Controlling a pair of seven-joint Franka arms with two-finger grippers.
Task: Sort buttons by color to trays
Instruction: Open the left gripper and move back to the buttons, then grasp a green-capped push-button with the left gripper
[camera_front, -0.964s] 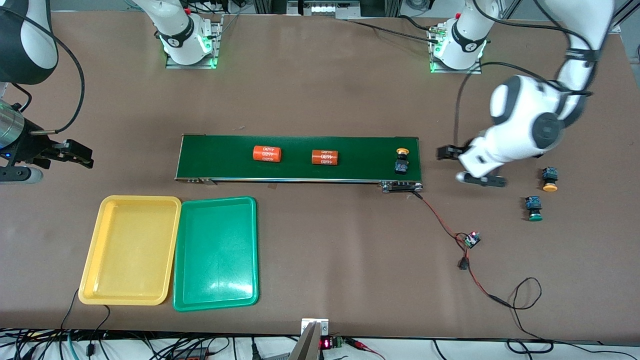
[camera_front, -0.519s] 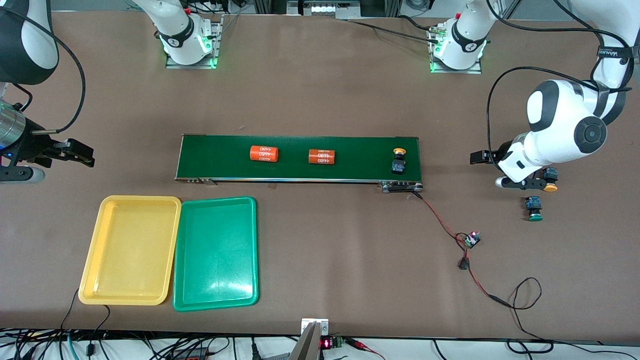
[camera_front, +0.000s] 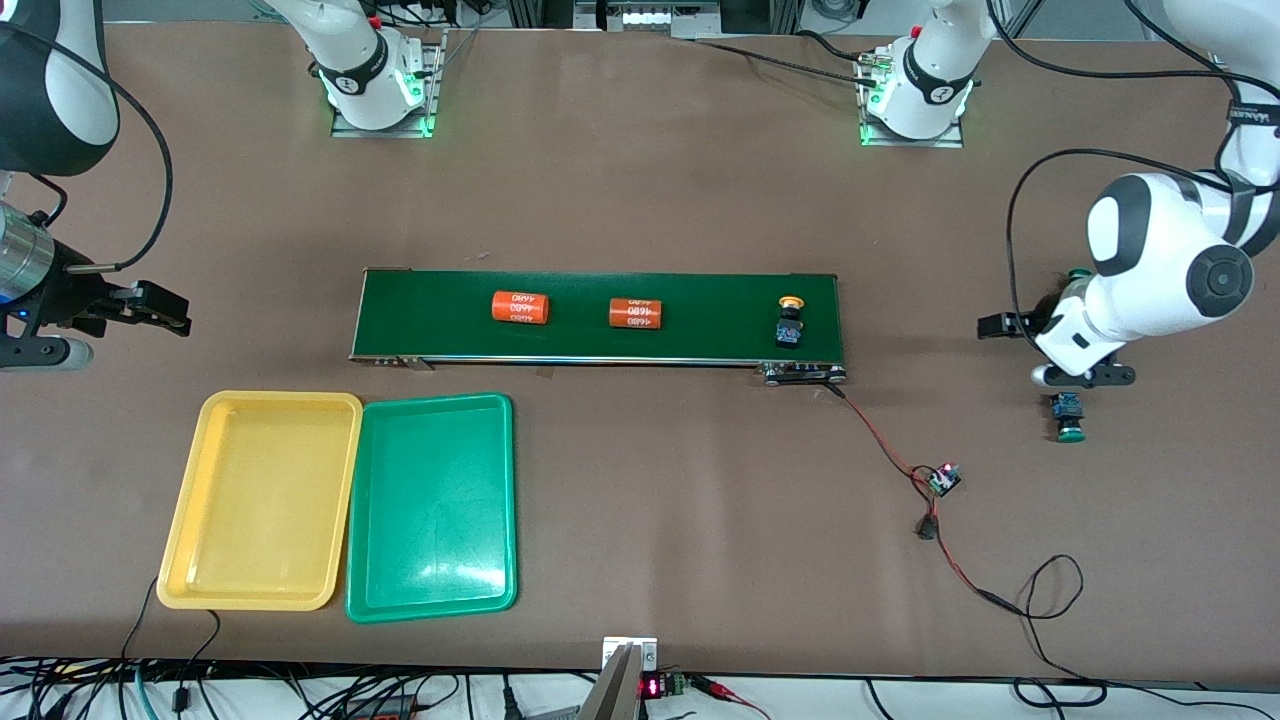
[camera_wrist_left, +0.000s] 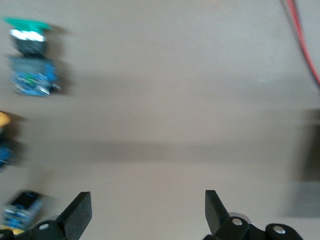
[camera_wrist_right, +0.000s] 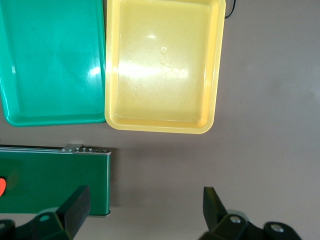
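One yellow-capped button lies on the conveyor belt near the left arm's end. A green-capped button lies on the table just nearer the camera than my left gripper. A second green cap peeks out beside that arm's wrist. The left wrist view shows my left gripper open over bare table, with the green-capped button, a yellow cap and a third blue body at one side. My right gripper waits, open, above bare table beyond the yellow tray and green tray.
Two orange cylinders lie on the belt. The yellow tray and green tray sit side by side, nearer the camera than the belt. A red-black wire with a small board trails from the belt's end.
My left arm has swung from beside the belt's end out over the loose buttons and now covers the yellow-capped one. The cylinders and button on the belt drifted toward the right arm's end.
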